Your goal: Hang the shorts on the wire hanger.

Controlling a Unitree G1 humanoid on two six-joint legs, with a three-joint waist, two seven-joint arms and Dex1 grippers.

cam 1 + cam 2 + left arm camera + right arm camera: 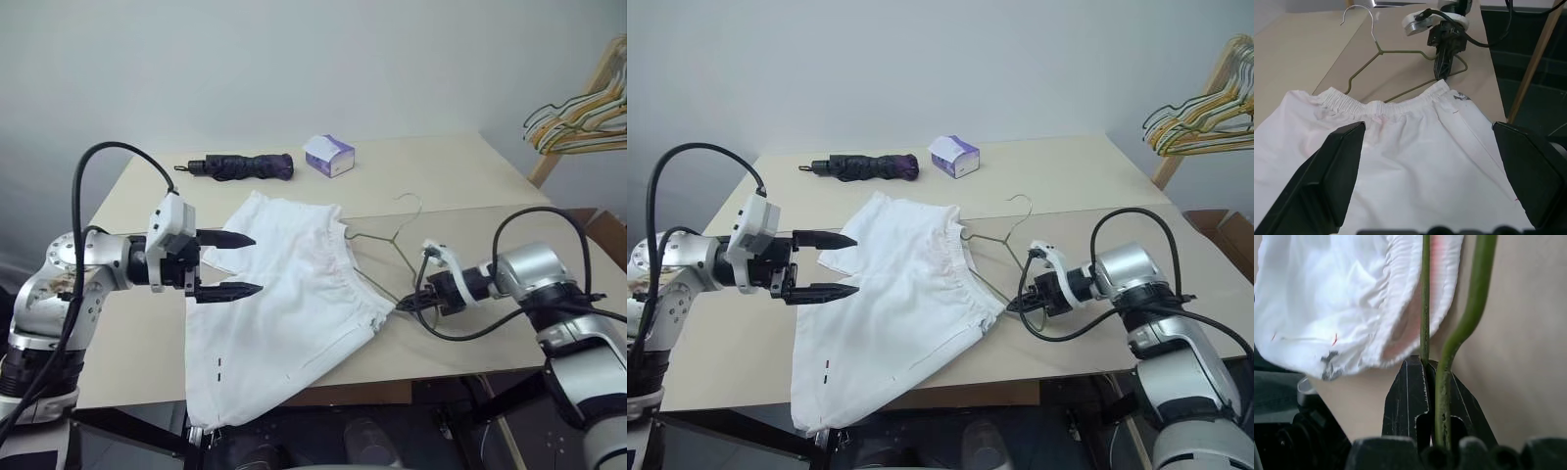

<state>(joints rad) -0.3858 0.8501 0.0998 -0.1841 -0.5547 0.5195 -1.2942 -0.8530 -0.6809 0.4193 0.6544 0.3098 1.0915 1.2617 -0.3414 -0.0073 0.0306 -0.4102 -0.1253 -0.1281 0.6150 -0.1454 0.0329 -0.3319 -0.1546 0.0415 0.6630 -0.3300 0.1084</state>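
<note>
White shorts lay flat on the worktop, unhung. My right end effector had clamped the wire hanger; left end effector gaped wide, empty. Threading remained.

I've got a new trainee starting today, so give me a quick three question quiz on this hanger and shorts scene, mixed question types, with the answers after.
1. True or false: the right gripper is shut on the wire hanger.
2. Which describes the left gripper? A open, above the shorts; B shut on the waistband; C holding the umbrella.
3. What small box sits beside the umbrella on the table?

Key: 1 true. 2 A. 3 The tissue box.
</note>
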